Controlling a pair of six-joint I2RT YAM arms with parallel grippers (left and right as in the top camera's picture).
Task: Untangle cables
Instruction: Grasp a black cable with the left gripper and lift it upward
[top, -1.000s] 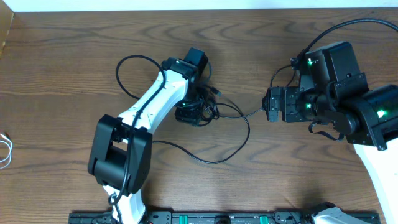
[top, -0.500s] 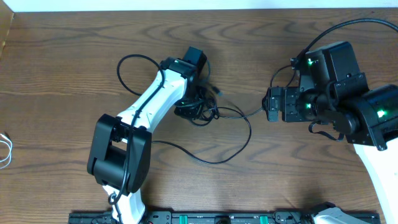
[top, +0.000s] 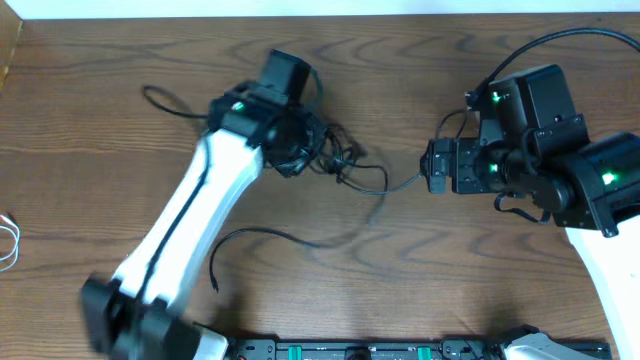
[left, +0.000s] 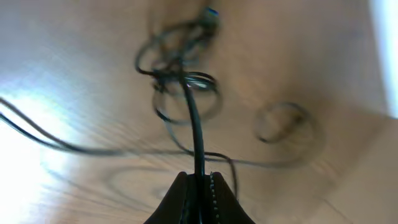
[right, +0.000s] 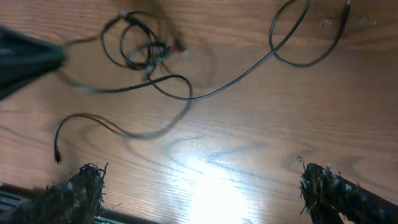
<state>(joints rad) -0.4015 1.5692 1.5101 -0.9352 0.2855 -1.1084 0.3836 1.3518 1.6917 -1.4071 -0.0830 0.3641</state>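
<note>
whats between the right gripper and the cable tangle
Mostly bare tabletop, crossed by one black strand running from the cable tangle toward the open right gripper; the overhead view shows it best.

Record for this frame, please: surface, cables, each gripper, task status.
surface: wooden table
cables: black tangle near the table's middle; white cable lying apart at the left edge
left gripper: shut on a black cable that runs into the tangle
right gripper: open, nothing between its fingers
task status: the knot is not yet undone
</note>
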